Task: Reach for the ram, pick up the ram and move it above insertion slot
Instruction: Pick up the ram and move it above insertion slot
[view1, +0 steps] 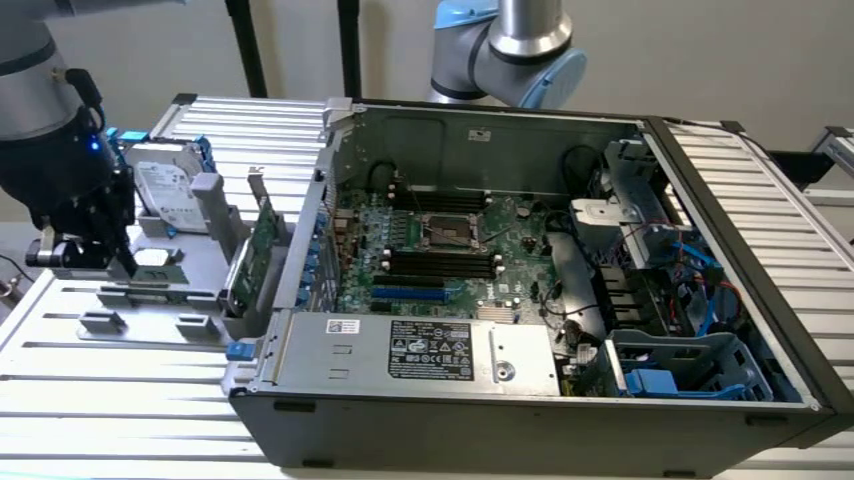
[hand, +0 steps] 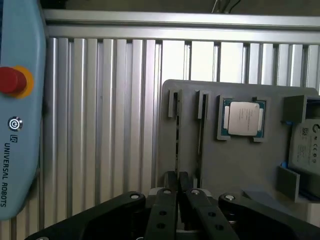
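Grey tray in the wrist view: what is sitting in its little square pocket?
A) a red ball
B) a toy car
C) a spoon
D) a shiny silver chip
D, because a flat silver chip with a green edge lies in the square pocket of the grey tray.

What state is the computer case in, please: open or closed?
Open: the computer case has no side cover on, and its motherboard lies exposed.
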